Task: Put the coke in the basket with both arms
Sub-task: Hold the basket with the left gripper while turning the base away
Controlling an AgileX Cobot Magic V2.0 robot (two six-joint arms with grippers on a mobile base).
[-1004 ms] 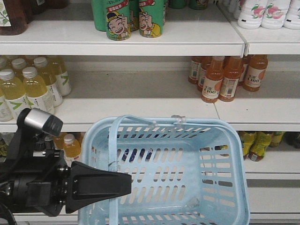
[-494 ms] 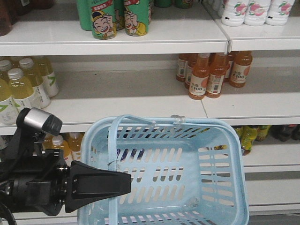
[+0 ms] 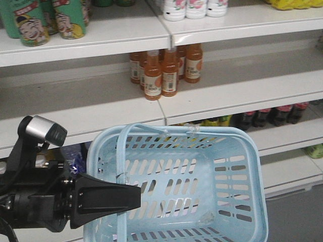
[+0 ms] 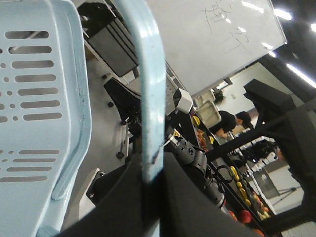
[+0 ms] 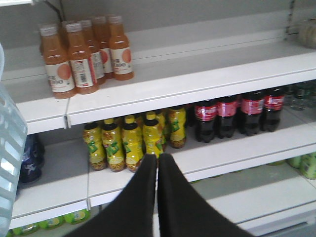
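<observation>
Front view: left arm comes in at 8 o'clock and lies roughly level, wedge pointing toward 3 o'clock, with a silver cylinder on top. The left gripper is clamped on the swing handle of the pale blue basket. In the left wrist view the handle bar runs down between the black fingers, pinched tight. The basket fills 6 o'clock of the front view, tilted with its open side toward the camera, and nothing is visible inside it.

Right wrist view: right gripper rises from 6 o'clock, pointing at the shelves. Its fingers are pressed together with nothing between them.

The coke bottles stand on a lower shelf at 2 o'clock from the right gripper, well apart from it. In the front view they sit at 3 o'clock, on the shelf behind the basket's right rim. Yellow-green bottles stand just left of the coke, orange drink bottles on the shelf above at 11 o'clock, and green cans on the top shelf. The basket's edge shows at 9 o'clock in the right wrist view.
</observation>
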